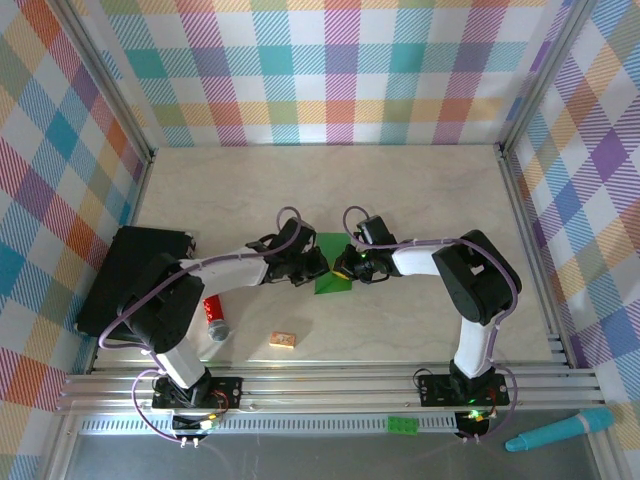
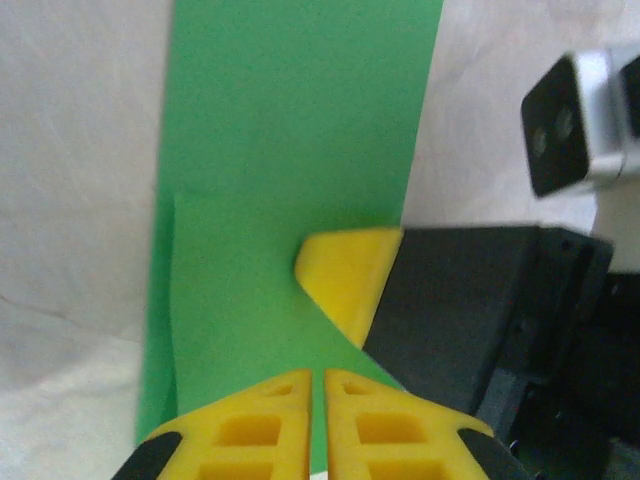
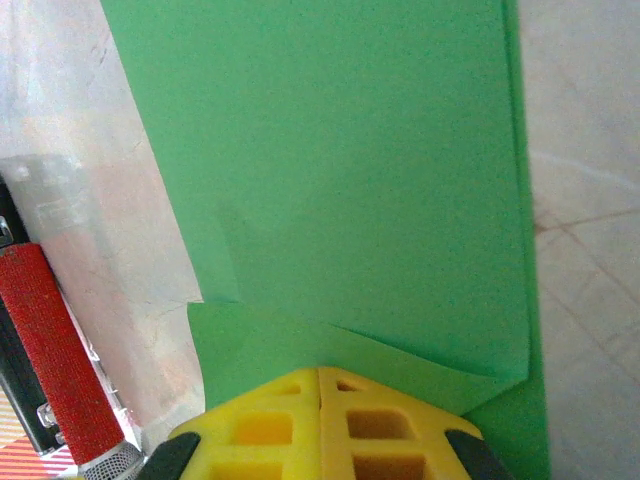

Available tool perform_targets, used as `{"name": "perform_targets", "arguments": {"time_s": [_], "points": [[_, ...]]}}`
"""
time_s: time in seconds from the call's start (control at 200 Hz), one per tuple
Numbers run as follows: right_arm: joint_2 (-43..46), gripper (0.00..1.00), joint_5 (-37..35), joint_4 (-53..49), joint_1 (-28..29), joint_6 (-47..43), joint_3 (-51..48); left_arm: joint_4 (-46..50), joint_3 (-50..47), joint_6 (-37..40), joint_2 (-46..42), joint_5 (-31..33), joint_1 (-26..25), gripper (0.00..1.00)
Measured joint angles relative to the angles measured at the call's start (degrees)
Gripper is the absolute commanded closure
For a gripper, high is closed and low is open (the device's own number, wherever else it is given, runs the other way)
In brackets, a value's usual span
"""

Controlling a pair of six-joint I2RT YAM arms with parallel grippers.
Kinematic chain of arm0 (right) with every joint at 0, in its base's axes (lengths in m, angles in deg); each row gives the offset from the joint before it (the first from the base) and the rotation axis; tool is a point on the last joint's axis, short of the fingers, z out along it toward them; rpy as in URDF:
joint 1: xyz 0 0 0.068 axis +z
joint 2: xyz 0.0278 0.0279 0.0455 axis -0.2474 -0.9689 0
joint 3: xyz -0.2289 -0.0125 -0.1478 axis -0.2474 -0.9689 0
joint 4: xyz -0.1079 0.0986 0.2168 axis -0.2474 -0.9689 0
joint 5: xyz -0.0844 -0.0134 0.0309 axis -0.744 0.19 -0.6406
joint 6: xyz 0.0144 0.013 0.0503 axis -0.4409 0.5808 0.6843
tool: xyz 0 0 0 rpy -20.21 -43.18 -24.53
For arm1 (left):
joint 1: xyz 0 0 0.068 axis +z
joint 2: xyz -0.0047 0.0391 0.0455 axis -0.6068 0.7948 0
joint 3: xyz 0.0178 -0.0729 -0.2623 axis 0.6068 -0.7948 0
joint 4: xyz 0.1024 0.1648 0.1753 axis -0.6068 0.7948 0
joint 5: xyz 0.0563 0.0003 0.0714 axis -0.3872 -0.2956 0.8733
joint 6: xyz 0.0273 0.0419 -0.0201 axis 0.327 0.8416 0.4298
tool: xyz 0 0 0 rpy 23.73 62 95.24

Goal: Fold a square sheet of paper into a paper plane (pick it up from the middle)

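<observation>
The left arm [image 1: 225, 268] reaches in low from its base and bends rightward, while the right arm [image 1: 430, 258] folds at the elbow and stretches leftward, so the two wrists meet nose to nose at mid-table. Between them lies the square sheet of paper [image 1: 331, 280], bright green, flat on the table [image 1: 400, 190] and already doubled into a narrower strip with a loose flap. The left gripper [image 2: 318, 415] has its yellow fingers drawn together with a hairline slit between them, tips above the paper; whether any paper is pinched there is hard to say from this angle. The right gripper [image 3: 320, 420] is closed tight, and in the left wrist view one fingertip [image 2: 345, 275] rests on the green surface beside the long edge. The tabletop is pale and marbled, fenced by plaid walls [image 1: 330, 60] and a metal rail [image 1: 320, 385] in front. A black box [image 1: 125, 275] sits at the left edge, a red cylinder [image 1: 213, 312] and a small block [image 1: 283, 340] lie near the left arm, and a green brick [image 1: 403, 425] and teal pen [image 1: 560, 430] lie beyond the rail. The far half of the table and the right side are open.
</observation>
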Motion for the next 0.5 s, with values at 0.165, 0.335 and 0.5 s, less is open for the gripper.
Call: {"name": "perform_targets", "arguments": {"time_s": [0.165, 0.335, 0.5], "points": [[0.0, 0.98, 0.0, 0.0, 0.0, 0.4, 0.0, -2.4, -0.1, -2.1, 3.6, -1.4, -1.2, 0.99], [0.0, 0.98, 0.0, 0.0, 0.0, 0.4, 0.0, -2.9, -0.1, -2.5, 5.9, -1.9, -1.2, 1.0], [0.0, 0.98, 0.0, 0.0, 0.0, 0.4, 0.0, -3.1, 0.0, -2.5, 6.9, -1.9, -1.2, 1.0]]}}
